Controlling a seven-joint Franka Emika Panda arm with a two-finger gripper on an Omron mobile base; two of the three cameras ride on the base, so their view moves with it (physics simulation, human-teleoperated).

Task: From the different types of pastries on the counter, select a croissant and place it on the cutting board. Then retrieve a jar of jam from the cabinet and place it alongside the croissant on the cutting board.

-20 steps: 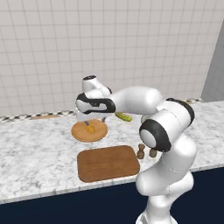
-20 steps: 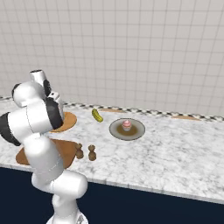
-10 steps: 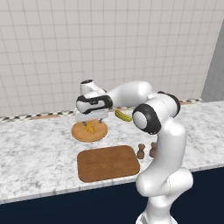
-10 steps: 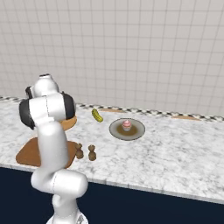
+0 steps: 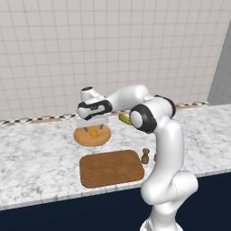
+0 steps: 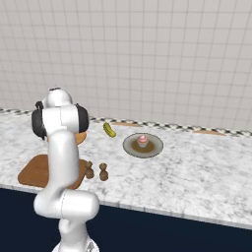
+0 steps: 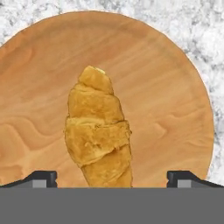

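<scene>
Left base view: the hand [image 5: 93, 123] hangs spread wide over the round wooden plate [image 5: 82, 137], and the croissant [image 5: 93, 132] lies on that plate between the fingers, ungripped. The cutting board [image 5: 111, 168] sits bare on the marbled tabletop [image 5: 36, 153], just in front of the plate. Beside the board's right edge stands a small brown shaker [image 5: 145, 156]; a green pickle [image 5: 124, 118] peeks out behind the arm.

Right base view: the arm blocks part of the cutting board [image 6: 34, 171]. Two shakers [image 6: 103, 172] stand close together, the pickle [image 6: 109, 130] lies behind them, and the pink-topped cupcake [image 6: 142, 141] rests on a dark plate [image 6: 156, 147], well apart.

Hand view: the croissant [image 7: 98, 131] lies lengthwise on the plate [image 7: 175, 109], between the dark fingertips [image 7: 40, 178], touching neither.
</scene>
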